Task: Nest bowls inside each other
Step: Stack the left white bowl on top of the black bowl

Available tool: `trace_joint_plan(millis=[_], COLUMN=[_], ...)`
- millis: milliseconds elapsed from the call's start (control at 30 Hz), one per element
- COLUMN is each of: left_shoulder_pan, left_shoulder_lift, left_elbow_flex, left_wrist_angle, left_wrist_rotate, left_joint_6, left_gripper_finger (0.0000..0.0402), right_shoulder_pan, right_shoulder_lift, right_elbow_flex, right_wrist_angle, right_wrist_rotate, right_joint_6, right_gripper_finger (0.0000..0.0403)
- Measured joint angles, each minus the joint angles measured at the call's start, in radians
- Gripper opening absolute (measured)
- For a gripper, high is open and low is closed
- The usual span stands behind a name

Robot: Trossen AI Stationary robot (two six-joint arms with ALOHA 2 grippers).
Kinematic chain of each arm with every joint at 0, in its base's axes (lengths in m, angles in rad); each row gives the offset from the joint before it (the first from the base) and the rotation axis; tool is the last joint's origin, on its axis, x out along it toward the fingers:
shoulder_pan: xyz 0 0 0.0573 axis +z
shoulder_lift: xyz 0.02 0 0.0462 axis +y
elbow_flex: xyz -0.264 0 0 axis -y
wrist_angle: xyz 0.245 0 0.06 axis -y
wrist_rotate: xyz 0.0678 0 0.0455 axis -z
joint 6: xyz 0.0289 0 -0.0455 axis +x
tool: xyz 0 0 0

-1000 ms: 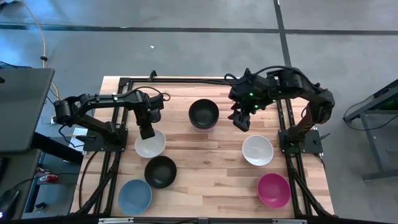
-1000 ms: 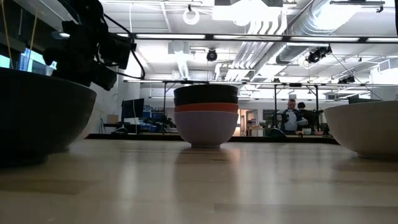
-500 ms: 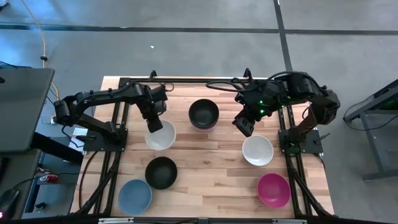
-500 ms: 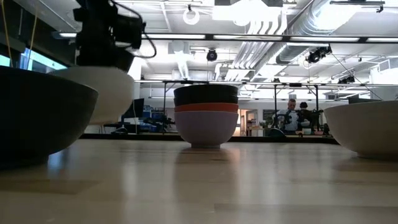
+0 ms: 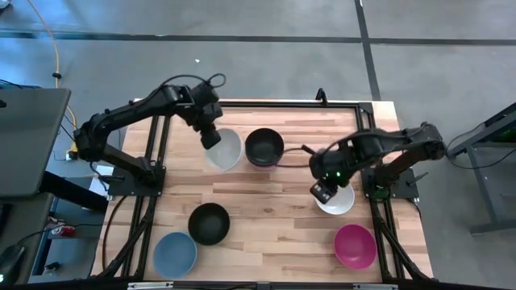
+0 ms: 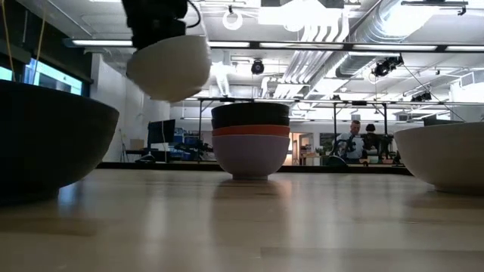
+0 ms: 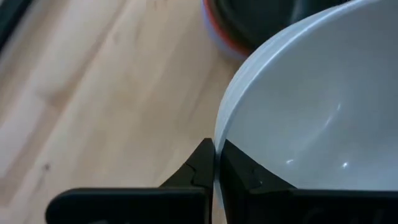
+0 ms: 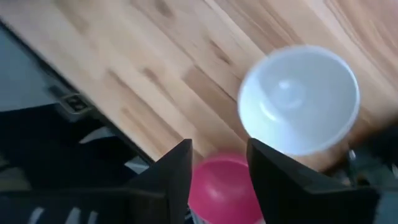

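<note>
**Now the white bowl hung beside the stack**

Since a second earlier, your left hand (image 5: 211, 137) had carried a white bowl (image 5: 225, 150) from the tabletop's (image 5: 274, 221) left middle up toward the far side. It was clamped shut on the rim, with the bowl in the air just left of the stack (image 5: 264, 147). Meanwhile your right hand (image 5: 322, 192) had swung from beside the stack down to the second white bowl (image 5: 339, 200), its fingers parted over the near-left rim and holding nothing.

From above you could see only the black bowl on top of the stack. The low view showed the layers: black above, a red band, and a lavender bowl at the base (image 6: 250, 156). It also showed the carried bowl (image 6: 169, 66) tilted, well clear of the wood. Your left wrist view showed both fingers (image 7: 202, 167) pinching the thin rim, one inside and one outside.

A loose black bowl (image 5: 209, 222), the light blue bowl (image 5: 175, 254) and the magenta bowl (image 5: 355, 246) sat apart along the near side, all smooth and round.
</note>
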Motion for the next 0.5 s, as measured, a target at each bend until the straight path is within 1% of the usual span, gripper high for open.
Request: trace_joint_plan(millis=[200,367,500], left_shoulder_pan=[-0.039,-0.072,-0.074], left_shoulder_lift=[0.135,0.277,0.389], left_elbow_flex=[0.189,0.345,0.458], left_wrist_angle=[0.022,0.005,-0.033], left_wrist_rotate=[-0.017,-0.028,-0.046], left_joint_6=[0.003,0.043,0.067], left_gripper_finger=[0.0,0.0,0.0], right_shoulder_pan=[0.058,0.094,0.129], right_shoulder_lift=[-0.052,-0.063,-0.063], right_elbow_flex=[-0.155,-0.237,-0.281], right_wrist_angle=[0.001,0.001,0.002], right_wrist_rotate=[0.001,0.002,0.005], right_joint_6=[0.145,0.205,0.251], right_gripper_finger=[0.0158,0.0158,0.0158])
